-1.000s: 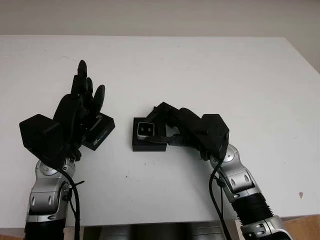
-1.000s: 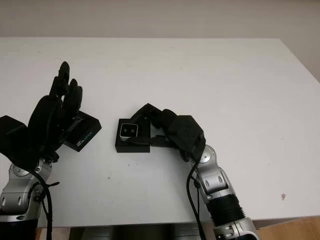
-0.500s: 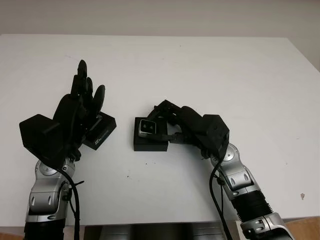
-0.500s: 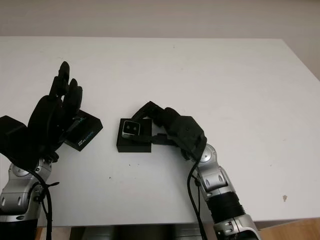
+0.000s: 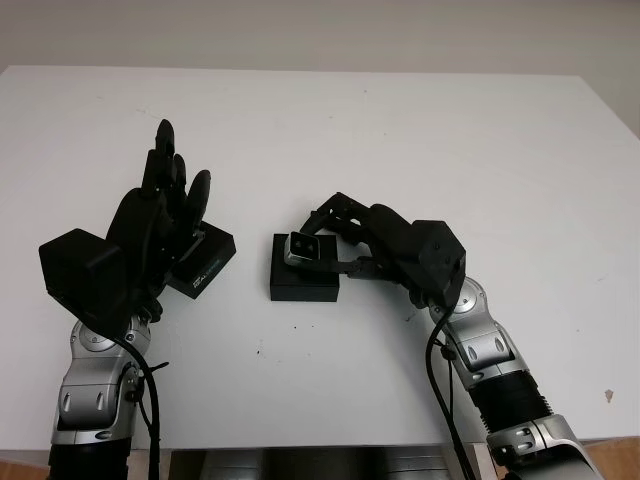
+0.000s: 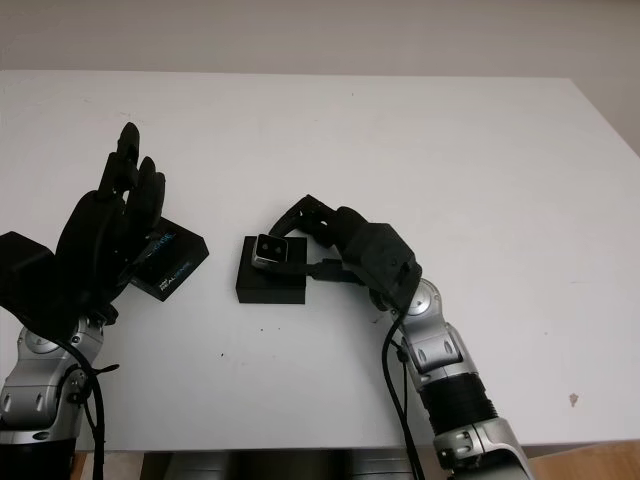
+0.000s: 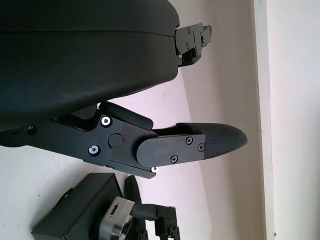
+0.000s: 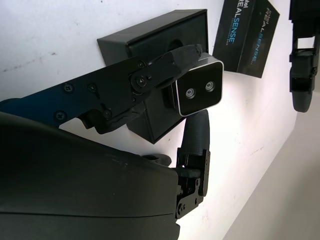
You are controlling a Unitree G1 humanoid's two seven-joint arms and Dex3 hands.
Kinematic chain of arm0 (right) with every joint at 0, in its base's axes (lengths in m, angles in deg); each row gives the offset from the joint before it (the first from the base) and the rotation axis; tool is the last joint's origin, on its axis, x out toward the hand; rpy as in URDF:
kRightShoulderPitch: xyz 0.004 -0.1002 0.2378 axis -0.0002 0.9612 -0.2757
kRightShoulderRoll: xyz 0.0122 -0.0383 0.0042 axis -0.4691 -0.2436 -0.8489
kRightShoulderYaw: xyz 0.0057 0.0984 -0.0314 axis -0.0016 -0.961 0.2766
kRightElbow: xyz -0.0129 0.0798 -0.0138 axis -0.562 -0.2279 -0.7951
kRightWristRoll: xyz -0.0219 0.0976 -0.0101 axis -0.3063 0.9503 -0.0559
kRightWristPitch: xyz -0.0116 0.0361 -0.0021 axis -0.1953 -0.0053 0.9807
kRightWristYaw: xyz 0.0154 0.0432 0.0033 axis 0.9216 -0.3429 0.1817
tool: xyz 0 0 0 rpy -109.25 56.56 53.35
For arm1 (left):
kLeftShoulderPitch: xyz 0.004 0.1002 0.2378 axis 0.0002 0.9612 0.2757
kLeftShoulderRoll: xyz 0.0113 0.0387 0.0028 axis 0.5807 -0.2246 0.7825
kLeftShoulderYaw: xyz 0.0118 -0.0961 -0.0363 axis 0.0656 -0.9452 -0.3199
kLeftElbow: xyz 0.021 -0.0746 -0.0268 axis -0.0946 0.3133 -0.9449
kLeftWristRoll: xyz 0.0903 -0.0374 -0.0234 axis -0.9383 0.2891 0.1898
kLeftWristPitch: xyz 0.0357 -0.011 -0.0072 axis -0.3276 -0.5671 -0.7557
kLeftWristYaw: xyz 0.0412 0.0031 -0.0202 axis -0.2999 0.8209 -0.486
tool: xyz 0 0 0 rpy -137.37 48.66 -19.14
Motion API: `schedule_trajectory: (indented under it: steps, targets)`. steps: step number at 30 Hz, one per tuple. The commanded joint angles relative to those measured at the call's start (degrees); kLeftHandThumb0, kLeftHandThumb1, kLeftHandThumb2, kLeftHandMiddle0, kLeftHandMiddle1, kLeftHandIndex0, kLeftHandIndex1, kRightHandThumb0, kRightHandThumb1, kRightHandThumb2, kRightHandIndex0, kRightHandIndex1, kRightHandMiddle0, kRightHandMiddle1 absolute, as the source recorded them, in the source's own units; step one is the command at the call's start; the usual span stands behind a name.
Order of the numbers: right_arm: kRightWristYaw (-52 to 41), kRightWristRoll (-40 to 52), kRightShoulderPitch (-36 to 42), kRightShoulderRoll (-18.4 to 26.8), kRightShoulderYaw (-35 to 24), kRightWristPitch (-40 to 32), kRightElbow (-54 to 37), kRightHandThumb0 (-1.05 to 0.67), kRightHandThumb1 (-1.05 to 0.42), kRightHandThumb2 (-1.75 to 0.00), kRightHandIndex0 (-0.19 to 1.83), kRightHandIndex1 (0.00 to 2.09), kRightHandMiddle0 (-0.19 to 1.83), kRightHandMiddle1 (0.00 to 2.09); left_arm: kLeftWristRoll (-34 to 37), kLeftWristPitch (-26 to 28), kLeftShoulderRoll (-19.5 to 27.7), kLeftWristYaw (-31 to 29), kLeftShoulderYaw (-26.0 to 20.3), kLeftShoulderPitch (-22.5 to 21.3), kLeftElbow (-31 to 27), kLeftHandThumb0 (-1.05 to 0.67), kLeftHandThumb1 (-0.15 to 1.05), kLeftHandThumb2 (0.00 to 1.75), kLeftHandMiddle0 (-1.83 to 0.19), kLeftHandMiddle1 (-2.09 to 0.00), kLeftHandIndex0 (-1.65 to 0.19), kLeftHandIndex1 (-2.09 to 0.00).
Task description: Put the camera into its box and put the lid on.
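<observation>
My right hand (image 5: 322,248) is shut on the small silver camera (image 5: 302,247), pinching it between thumb and fingers. It holds the camera tilted over the far part of the open black box (image 5: 303,285), lens face up. The right wrist view shows the camera (image 8: 200,90) just above the box (image 8: 150,37), clear of its recess. The black lid (image 5: 207,264) with blue lettering lies on the table left of the box. Above and beside the lid my left hand (image 5: 160,215) is raised, open and holding nothing.
The white table (image 5: 450,140) stretches wide behind and to the right of the box. Its front edge (image 5: 330,445) runs close to both forearms. A small dark speck (image 5: 610,395) marks the near right corner.
The right hand has drawn the camera up and slightly right, tilting it off the box's recess. The box has slid a little to the right. The left hand has stayed put.
</observation>
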Motion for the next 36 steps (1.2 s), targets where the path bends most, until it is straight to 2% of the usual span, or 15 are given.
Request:
schedule_trajectory:
  steps: [1,13,25,36]
  targets:
    - [-0.36,-0.43,-1.00,1.40,-0.24,0.94,0.50,-0.42,-0.99,-0.06,0.29,0.06,0.27,1.58,-0.21,-0.56,0.16,-0.02,0.08,0.71,-0.34,-0.72,1.05,0.49,0.19,0.00,0.19,0.00]
    - [-4.60,-1.77,-1.92,3.80,0.99,3.22,1.10,-0.44,-0.99,-0.05,0.31,0.07,0.30,1.57,-0.02,-1.01,-0.20,0.00,0.15,0.46,0.18,-0.72,1.05,0.48,0.19,0.00,0.19,0.00]
    - [-6.30,-1.08,-1.48,3.05,1.89,3.24,-1.48,-0.43,-0.99,-0.06,0.29,0.06,0.30,1.57,-0.31,-1.18,-0.51,0.28,0.48,0.59,0.01,-0.72,1.05,0.49,0.19,0.00,0.19,0.00]
    - [1.08,-6.53,2.84,3.11,3.33,10.78,-8.96,-0.38,-1.01,-0.06,0.30,0.06,0.29,1.58,-0.63,-1.26,-0.86,0.67,0.76,1.02,-0.33,-0.72,1.05,0.49,0.19,0.00,0.19,0.00]
